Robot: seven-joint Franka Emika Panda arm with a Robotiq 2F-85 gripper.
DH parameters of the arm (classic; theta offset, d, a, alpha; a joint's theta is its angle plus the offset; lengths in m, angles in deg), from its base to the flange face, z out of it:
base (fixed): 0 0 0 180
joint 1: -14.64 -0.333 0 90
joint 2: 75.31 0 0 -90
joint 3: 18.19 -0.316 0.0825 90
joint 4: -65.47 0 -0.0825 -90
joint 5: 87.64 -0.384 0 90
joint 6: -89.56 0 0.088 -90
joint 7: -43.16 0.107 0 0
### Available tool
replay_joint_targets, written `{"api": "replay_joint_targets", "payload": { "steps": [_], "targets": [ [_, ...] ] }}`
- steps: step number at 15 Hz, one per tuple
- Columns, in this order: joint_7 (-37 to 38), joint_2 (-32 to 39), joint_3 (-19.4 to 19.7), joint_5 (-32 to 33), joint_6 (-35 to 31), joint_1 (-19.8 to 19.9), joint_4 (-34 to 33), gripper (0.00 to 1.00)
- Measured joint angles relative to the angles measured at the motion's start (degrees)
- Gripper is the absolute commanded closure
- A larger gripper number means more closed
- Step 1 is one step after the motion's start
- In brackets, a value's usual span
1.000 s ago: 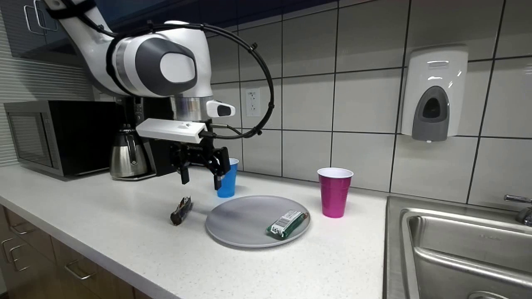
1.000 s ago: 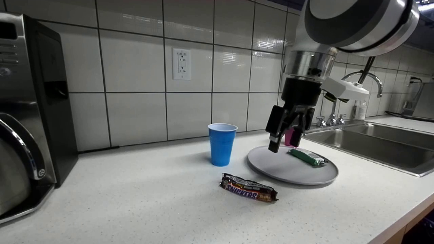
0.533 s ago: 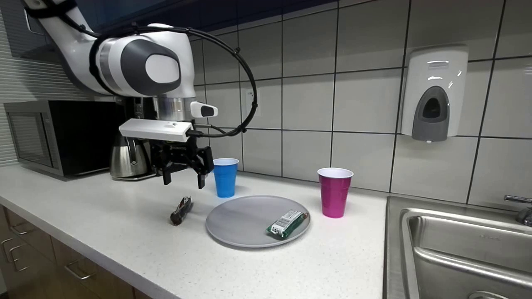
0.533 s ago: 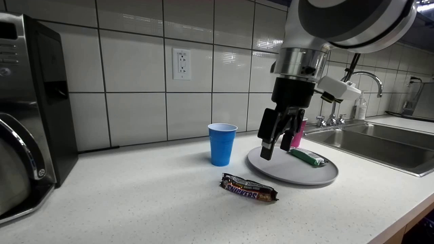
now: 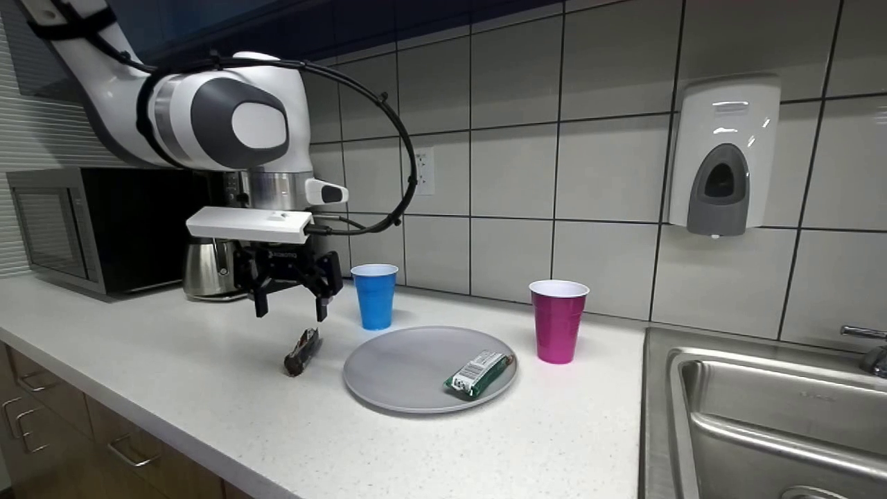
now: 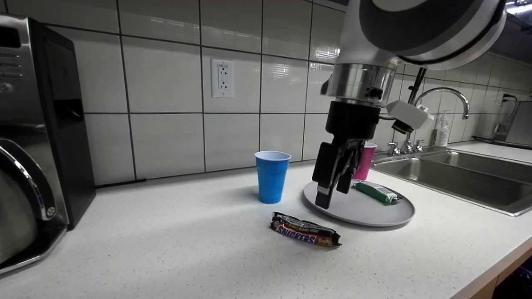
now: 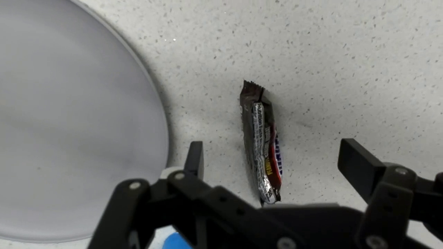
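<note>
Wrist view: the Snickers bar [image 7: 261, 145] lies on the white counter [image 7: 346, 69], seen between two fingers [image 7: 195, 159] that stand wide apart — they hold nothing; the gripper [image 5: 291, 311] hangs up above, near it but not touching; the gray plate [image 7: 79, 103] sits just beside the bar, with a green packet [image 5: 479, 374] on it; one finger looks close to the plate's rim, so a small drift that way while going down could bump it; the bar's wrapper looks slick, so a pinch near one end might let it twist or slip; since a second ago, the gripper has come lower and slid away from the pink cup [image 5: 558, 326] — the blue cup [image 5: 375, 298], partly hidden then, now shows whole in an exterior view; bar and plate stayed put.
</note>
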Motion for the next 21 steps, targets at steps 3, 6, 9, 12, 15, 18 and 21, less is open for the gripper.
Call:
{"api": "replay_joint_targets", "payload": {
  "steps": [3, 6, 9, 12, 15, 18, 21],
  "targets": [
    [-2.08, 1.62, -0.19, 0.05, -0.06, 0.0, -0.52, 0.0],
    [-4.18, 3.59, -0.5, 0.3, -0.06, 0.0, -1.53, 0.0],
    [-5.97, 5.45, -0.91, 0.83, -0.06, 0.0, -2.55, 0.0],
    [-7.2, 7.08, -1.29, 1.65, -0.06, 0.0, -3.39, 0.0],
    [-7.23, 8.7, -1.35, 4.58, -0.06, 0.01, -4.23, 0.0],
    [-7.1, 10.22, -1.35, 7.84, -0.06, 0.03, -5.04, 0.0],
    [-7.07, 11.68, -1.35, 9.76, -0.06, 0.03, -5.95, 0.0]
  ]
}}
